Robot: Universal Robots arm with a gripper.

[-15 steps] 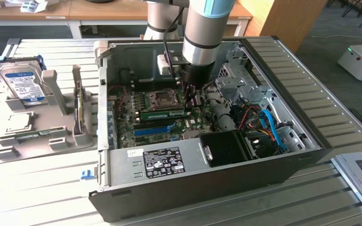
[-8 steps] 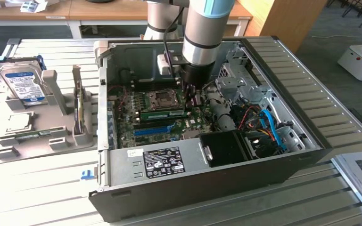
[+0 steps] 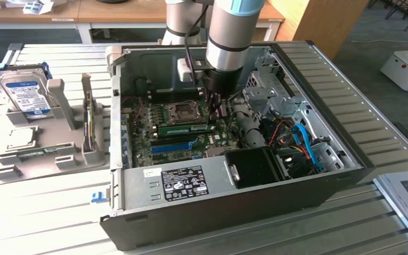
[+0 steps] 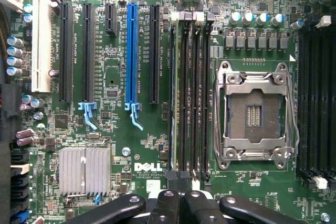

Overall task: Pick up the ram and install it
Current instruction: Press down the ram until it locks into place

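The ram [image 3: 183, 128] is a thin green stick lying along a memory slot beside the CPU socket [image 3: 183, 110], inside the open computer case [image 3: 225, 212]. In the wrist view the ram [image 4: 172, 103] shows edge-on in the slot nearest the long blue slot [image 4: 131, 51]. My gripper [image 3: 217, 114] reaches down into the case over the end of the ram. The black fingers [image 4: 167, 208] are shut together, with nothing visible between them. Whether they touch the ram I cannot tell.
Empty black memory slots [image 4: 197, 103] run next to the ram. A black fan housing [image 3: 257, 167] and blue cables [image 3: 307, 143] crowd the case's right side. Left of the case, a grey stand [image 3: 48, 154] holds a silver hard drive [image 3: 23, 93].
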